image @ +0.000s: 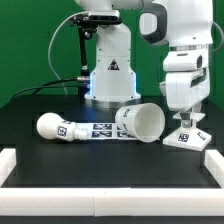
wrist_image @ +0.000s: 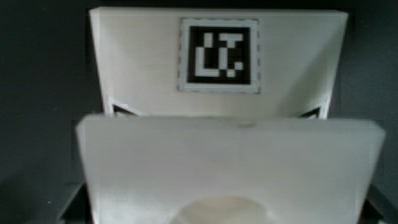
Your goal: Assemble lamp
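Observation:
The blocky white lamp base (image: 188,138) sits at the exterior view's right, near the white rim. My gripper (image: 187,122) comes straight down on it, with the fingers at its two sides, and looks shut on it. In the wrist view the base (wrist_image: 214,150) fills the picture, its square tag (wrist_image: 214,55) on the far face, and the gripper (wrist_image: 222,205) is right over its round socket. The round bulb with its neck (image: 55,127) lies on its side at the left. The cone shade (image: 140,120) lies on its side in the middle, its opening toward the base.
The marker board (image: 100,130) lies flat between the bulb and the shade. A raised white rim (image: 110,168) borders the black table at the front and both sides. The arm's pedestal (image: 110,70) and cables stand behind.

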Robot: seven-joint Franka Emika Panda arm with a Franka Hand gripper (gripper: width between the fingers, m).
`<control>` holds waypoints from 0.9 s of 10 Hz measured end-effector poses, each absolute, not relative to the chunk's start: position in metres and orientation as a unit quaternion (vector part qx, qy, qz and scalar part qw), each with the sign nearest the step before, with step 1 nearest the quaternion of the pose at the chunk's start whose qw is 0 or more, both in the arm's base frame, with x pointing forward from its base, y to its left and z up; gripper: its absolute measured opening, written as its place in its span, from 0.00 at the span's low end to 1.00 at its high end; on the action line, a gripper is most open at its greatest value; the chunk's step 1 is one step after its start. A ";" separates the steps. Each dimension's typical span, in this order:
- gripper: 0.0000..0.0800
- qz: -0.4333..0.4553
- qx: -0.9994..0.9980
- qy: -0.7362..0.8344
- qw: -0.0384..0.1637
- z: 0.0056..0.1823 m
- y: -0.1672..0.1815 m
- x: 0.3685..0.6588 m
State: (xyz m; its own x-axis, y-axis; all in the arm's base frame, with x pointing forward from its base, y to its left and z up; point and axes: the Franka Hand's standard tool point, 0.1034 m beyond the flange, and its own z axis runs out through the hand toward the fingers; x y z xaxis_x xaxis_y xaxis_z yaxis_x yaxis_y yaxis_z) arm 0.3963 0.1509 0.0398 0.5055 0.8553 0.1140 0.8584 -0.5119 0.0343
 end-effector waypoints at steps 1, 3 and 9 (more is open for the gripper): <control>0.66 -0.057 -0.867 -0.494 0.013 0.041 0.150 0.397; 0.66 -0.037 -0.849 -0.527 -0.007 0.069 0.127 0.430; 0.66 -0.043 -0.825 -0.563 -0.018 0.084 0.104 0.460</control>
State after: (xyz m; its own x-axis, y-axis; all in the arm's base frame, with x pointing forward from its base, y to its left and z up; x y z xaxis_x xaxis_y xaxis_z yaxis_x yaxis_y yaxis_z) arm 0.4596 0.1042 0.0835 0.3627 0.9305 0.0513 0.9274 -0.3658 0.0778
